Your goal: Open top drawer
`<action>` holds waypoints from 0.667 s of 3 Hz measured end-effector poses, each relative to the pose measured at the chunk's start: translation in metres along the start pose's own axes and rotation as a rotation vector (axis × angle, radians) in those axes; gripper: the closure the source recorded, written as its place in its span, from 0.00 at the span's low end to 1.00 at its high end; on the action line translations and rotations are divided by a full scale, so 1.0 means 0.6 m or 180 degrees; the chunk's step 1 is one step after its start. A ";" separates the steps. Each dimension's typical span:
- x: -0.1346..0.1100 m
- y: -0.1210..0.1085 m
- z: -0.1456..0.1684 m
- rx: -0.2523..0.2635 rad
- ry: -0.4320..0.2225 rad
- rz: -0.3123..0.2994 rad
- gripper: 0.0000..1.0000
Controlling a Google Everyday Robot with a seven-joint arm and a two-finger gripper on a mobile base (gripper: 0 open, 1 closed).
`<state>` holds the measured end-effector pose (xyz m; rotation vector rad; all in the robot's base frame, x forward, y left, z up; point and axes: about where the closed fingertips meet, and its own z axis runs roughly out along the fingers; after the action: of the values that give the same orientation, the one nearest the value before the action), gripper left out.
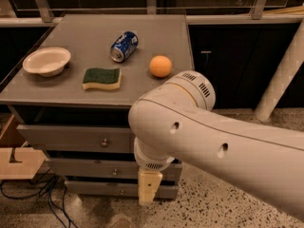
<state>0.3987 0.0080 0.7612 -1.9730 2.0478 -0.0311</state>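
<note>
Jaws' spread cannot be told; the gripper (pixel 149 188) is hanging below the tabletop's (pixel 156 37) front edge, lower than the top drawer (pixel 71 137), before the lower drawers (pixel 85 167).

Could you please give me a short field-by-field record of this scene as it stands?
top drawer: looks closed; knob untouched
gripper: low, in front of the lower drawers, right of their knobs
arm: comes in from the right, hiding the right part of the drawers
cabinet top: bowl at left, sponge, can on its side, orange
floor: cables at left
</note>
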 end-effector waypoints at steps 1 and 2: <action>-0.019 0.001 0.042 -0.0106 -0.0023 -0.0007 0.00; -0.061 -0.030 0.136 -0.0157 -0.0017 -0.0074 0.00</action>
<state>0.4352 0.0580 0.6945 -2.0236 2.0411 0.0199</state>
